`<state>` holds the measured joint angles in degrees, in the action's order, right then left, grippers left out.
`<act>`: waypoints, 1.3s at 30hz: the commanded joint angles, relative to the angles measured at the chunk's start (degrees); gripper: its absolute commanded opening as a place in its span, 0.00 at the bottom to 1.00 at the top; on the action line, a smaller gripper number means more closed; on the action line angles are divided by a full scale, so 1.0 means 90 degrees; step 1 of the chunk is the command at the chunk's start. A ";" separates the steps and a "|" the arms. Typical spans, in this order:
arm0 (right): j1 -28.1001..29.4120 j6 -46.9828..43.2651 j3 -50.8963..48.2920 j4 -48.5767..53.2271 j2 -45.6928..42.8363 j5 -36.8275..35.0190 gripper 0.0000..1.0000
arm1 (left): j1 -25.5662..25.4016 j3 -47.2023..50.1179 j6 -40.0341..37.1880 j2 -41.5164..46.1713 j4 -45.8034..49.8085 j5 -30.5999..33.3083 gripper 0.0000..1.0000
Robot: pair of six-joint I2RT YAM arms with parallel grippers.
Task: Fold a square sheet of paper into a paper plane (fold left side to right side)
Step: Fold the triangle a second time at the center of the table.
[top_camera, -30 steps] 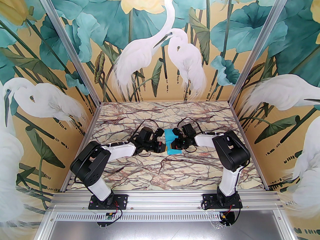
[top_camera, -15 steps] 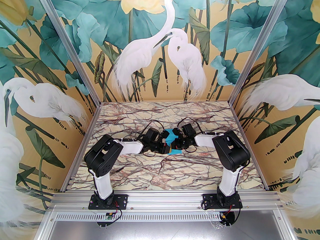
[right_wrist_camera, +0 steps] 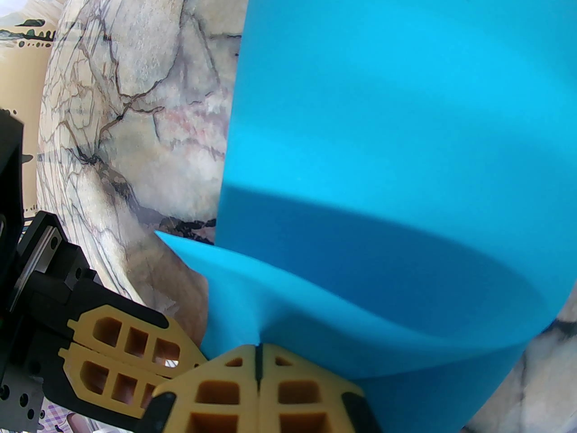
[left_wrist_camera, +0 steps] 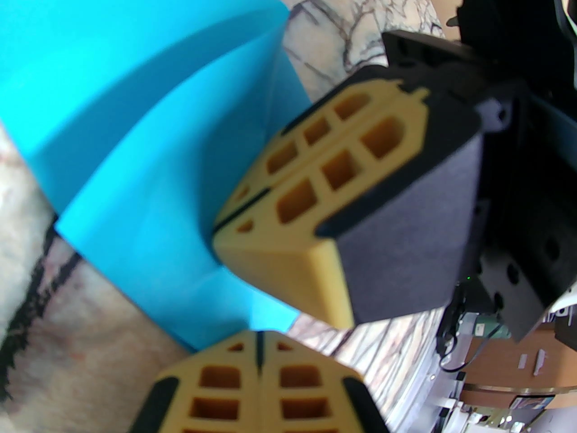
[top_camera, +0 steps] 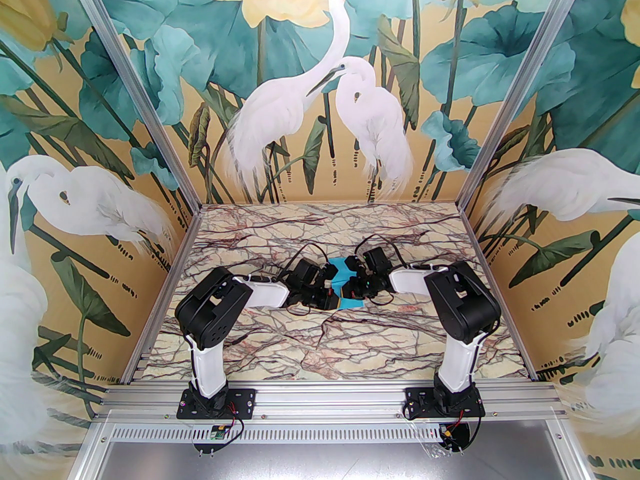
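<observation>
- Yellow fingers (left_wrist_camera: 297, 377) of the left gripper (left_wrist_camera: 258, 343) are pressed together, clamped on an edge of the square sheet of paper (left_wrist_camera: 135, 106).
- Right gripper (left_wrist_camera: 225, 223): fingers together, nothing between them, its tip pressing down on the sheet.
- Count: two grippers, tips just beside each other; one turquoise sheet.
- The sheet lies about mid-tabletop (top_camera: 320, 338), well apart from all four edges. Its long axis runs from the near edge toward the far edge. Its left part curls up and over toward the right.
- A second ago the sheet lay flat and wider, with the left gripper at its left edge. Since then that gripper has carried over it to the right, and the left arm (top_camera: 210, 313) has swung in; the right arm (top_camera: 460, 303) has not moved.
</observation>
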<state>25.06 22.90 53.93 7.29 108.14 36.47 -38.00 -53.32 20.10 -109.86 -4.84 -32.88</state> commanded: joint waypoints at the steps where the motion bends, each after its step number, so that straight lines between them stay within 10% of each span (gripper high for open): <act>1: 0.0084 0.0064 -0.0068 0.0467 0.0108 -0.0274 0.00 | -0.0120 0.0007 -0.0182 -0.0132 0.0271 0.0501 0.00; 39: -0.1015 -0.0522 0.0897 0.0900 0.0623 -0.0212 0.00 | -0.0192 0.0700 -0.0147 -0.0100 0.0181 0.0570 0.00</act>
<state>17.17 19.97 60.90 14.24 111.79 37.32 -38.94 -49.69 19.70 -108.79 -10.81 -30.61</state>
